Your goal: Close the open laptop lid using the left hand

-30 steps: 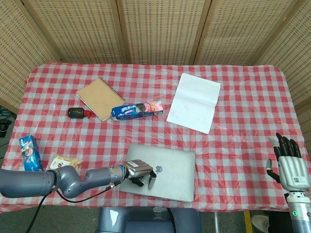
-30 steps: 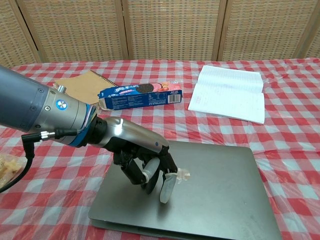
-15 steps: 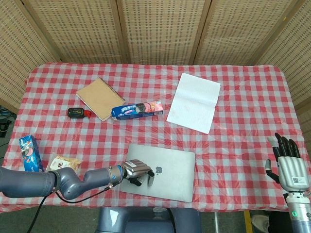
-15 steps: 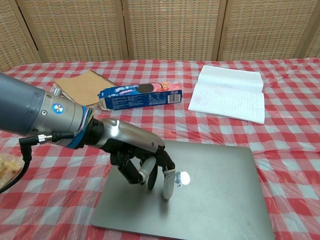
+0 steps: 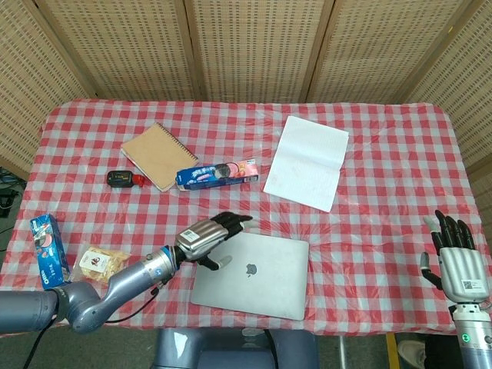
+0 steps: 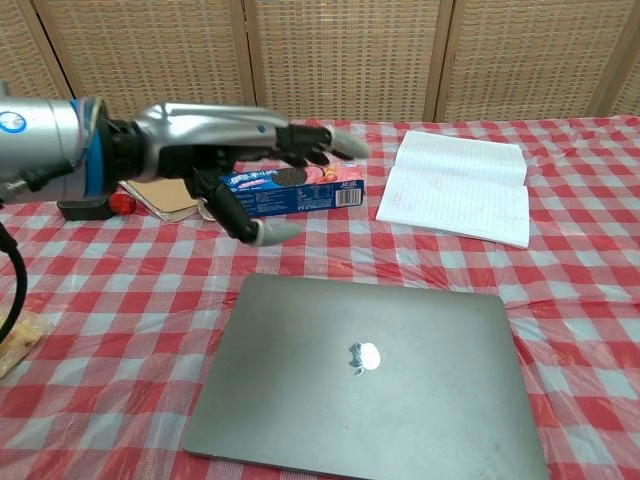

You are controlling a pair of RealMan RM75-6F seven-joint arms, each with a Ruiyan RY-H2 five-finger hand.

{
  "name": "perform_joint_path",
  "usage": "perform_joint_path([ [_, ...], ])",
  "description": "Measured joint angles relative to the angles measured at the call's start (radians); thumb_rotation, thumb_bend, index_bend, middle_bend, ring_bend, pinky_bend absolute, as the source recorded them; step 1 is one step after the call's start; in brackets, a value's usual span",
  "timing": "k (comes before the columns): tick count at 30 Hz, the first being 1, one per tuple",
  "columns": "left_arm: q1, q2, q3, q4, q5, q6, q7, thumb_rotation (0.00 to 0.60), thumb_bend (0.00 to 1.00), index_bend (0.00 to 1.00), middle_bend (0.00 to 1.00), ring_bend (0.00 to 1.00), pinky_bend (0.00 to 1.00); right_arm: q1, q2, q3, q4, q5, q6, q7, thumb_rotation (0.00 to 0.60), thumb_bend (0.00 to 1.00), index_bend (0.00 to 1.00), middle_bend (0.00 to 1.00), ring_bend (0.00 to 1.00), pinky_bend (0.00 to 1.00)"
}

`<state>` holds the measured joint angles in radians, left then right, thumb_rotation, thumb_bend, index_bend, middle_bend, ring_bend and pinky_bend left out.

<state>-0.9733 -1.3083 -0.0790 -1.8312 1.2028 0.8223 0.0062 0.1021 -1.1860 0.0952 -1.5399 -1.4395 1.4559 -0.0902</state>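
The silver laptop (image 5: 251,275) (image 6: 372,380) lies flat on the checked cloth with its lid down and the logo facing up. My left hand (image 5: 208,235) (image 6: 238,160) hovers in the air above the laptop's far left corner, fingers spread and holding nothing. It does not touch the lid. My right hand (image 5: 454,256) hovers level over the table's right end, fingers apart and empty; the chest view does not show it.
A blue cookie box (image 5: 217,174) (image 6: 280,189), a brown spiral notebook (image 5: 157,155) and a small black and red device (image 5: 121,179) lie behind the laptop. An open white notebook (image 5: 307,161) (image 6: 458,198) sits back right. A blue carton (image 5: 44,241) and snack bag (image 5: 101,261) are front left.
My left hand has lifted off the laptop lid and pulled back up and to the left, its fingers spreading. The lid now lies fully flat. The right hand stayed put.
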Motion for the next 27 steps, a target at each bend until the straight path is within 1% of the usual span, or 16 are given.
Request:
perform_joint_path([
  [2,0.034,-0.002,0.011,-0.004,0.004,0.088,0.091,0.600,0.34,0.00,0.00,0.00,0.00,0.001,-0.002,0.000,0.002,0.001,-0.004,0.001,0.600,0.75,0.01,0.00,0.00,0.00],
  [3,0.059,-0.005,0.019,-0.006,0.007,0.147,0.156,0.600,0.32,0.00,0.00,0.00,0.00,0.002,-0.003,-0.001,0.003,0.002,-0.006,0.001,0.600,0.74,0.00,0.00,0.00,0.00],
  [6,0.135,-0.014,0.046,-0.008,0.017,0.297,0.315,0.600,0.31,0.00,0.00,0.00,0.00,0.004,-0.005,-0.004,0.005,0.002,-0.013,-0.003,0.600,0.71,0.00,0.00,0.00,0.00],
  [9,0.227,-0.023,0.080,-0.007,0.034,0.434,0.427,0.600,0.27,0.00,0.00,0.00,0.00,0.006,-0.006,-0.009,0.002,-0.003,-0.017,-0.012,0.600,0.67,0.00,0.00,0.00,0.00],
  [12,0.317,-0.030,0.113,0.002,0.058,0.544,0.499,0.600,0.26,0.00,0.00,0.00,0.00,0.007,-0.008,-0.014,-0.001,-0.010,-0.019,-0.022,0.600,0.66,0.00,0.00,0.00,0.00],
  [15,0.384,-0.035,0.144,0.020,0.078,0.623,0.550,0.600,0.26,0.00,0.00,0.00,0.00,0.010,-0.010,-0.020,-0.003,-0.017,-0.025,-0.032,0.600,0.64,0.00,0.00,0.00,0.00],
  [19,0.474,-0.042,0.182,0.054,0.098,0.704,0.568,0.600,0.26,0.00,0.00,0.00,0.00,0.016,-0.018,-0.029,0.002,-0.025,-0.039,-0.037,0.600,0.63,0.00,0.00,0.00,0.00],
  [23,0.562,-0.047,0.209,0.092,0.102,0.747,0.541,0.600,0.26,0.00,0.00,0.00,0.00,0.024,-0.029,-0.041,0.005,-0.031,-0.061,-0.043,0.600,0.63,0.00,0.00,0.00,0.00],
  [27,0.639,-0.044,0.239,0.116,0.117,0.790,0.486,0.600,0.26,0.00,0.00,0.00,0.00,0.023,-0.031,-0.053,-0.004,-0.051,-0.058,-0.048,0.600,0.64,0.00,0.00,0.00,0.00],
])
